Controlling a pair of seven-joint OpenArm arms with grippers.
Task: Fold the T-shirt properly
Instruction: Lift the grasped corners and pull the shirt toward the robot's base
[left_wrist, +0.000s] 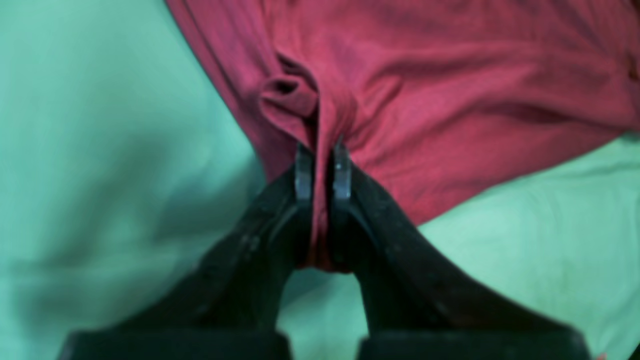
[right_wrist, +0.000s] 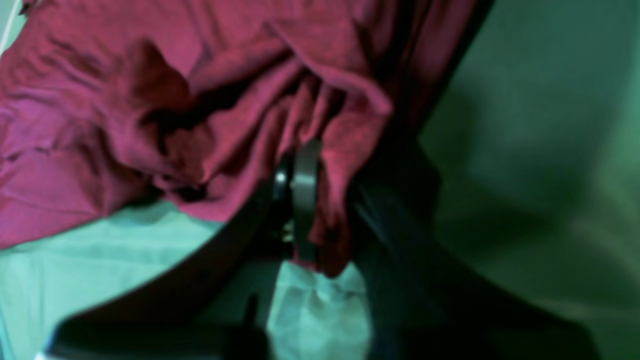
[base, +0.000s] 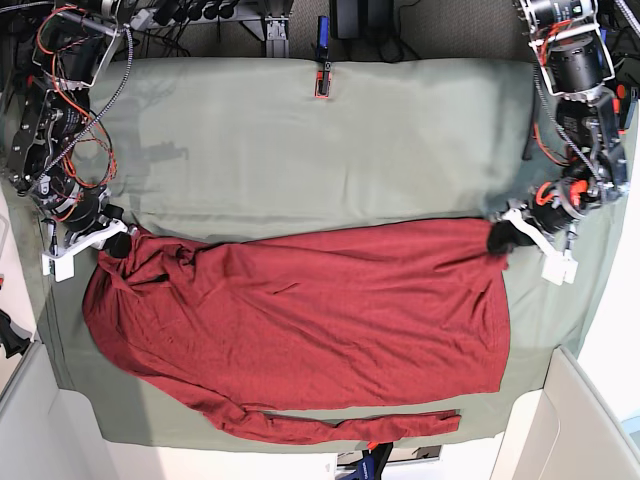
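The dark red T-shirt (base: 300, 320) lies spread across the near half of the pale green table cloth (base: 300, 140), one long sleeve stretched along the front edge. My left gripper (base: 500, 238) is shut on the shirt's upper right corner. In the left wrist view the T-shirt (left_wrist: 450, 100) runs as a pinched fold between the left gripper (left_wrist: 322, 165) fingers. My right gripper (base: 115, 243) is shut on the shirt's upper left corner. In the right wrist view the right gripper (right_wrist: 325, 200) holds bunched T-shirt (right_wrist: 150, 100) fabric that drapes over one finger.
A small red and blue clamp (base: 322, 70) sits at the middle of the table's far edge. Cables and arm bases crowd both back corners. The cloth's front edge (base: 300, 440) runs just beyond the sleeve.
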